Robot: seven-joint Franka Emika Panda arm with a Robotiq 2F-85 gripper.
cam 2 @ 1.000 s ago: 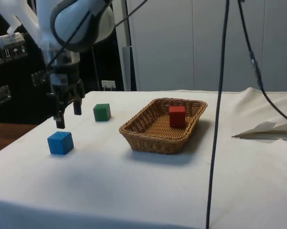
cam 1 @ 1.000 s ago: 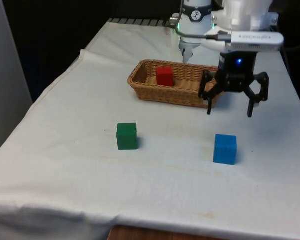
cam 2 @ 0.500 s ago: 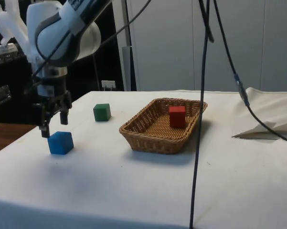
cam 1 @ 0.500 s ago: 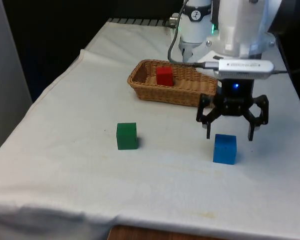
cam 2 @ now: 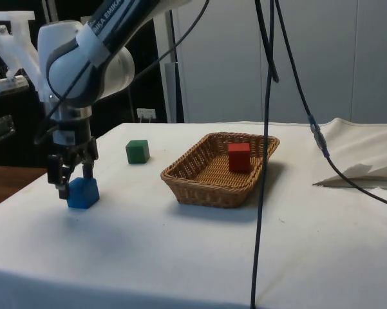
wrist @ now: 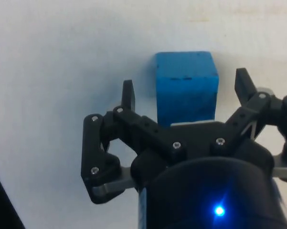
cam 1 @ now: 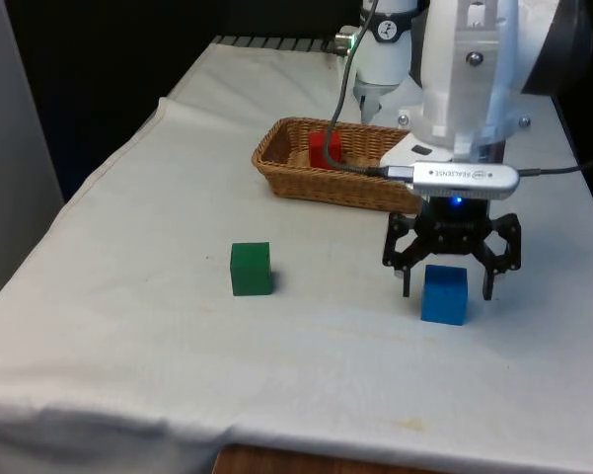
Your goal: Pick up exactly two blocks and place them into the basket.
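Observation:
A blue block (cam 1: 444, 293) (cam 2: 83, 192) (wrist: 186, 86) sits on the white cloth near the front view's right. My gripper (cam 1: 448, 288) (cam 2: 73, 187) (wrist: 185, 90) hangs low around it, open, one finger on each side with a gap to the block's faces. A green block (cam 1: 251, 268) (cam 2: 137, 151) stands apart on the cloth toward the front view's left. The wicker basket (cam 1: 294, 178) (cam 2: 199, 187) lies farther back and holds a red block (cam 1: 322, 148) (cam 2: 238, 156).
Open cloth lies to the front view's right of the blue block. A cable (cam 2: 264, 154) hangs down in the side view's foreground. Crumpled cloth (cam 2: 360, 172) lies at the side view's right.
My gripper came from beside the basket toward the front edge and dropped down until its open fingers straddle the blue block. The blocks and basket stayed put.

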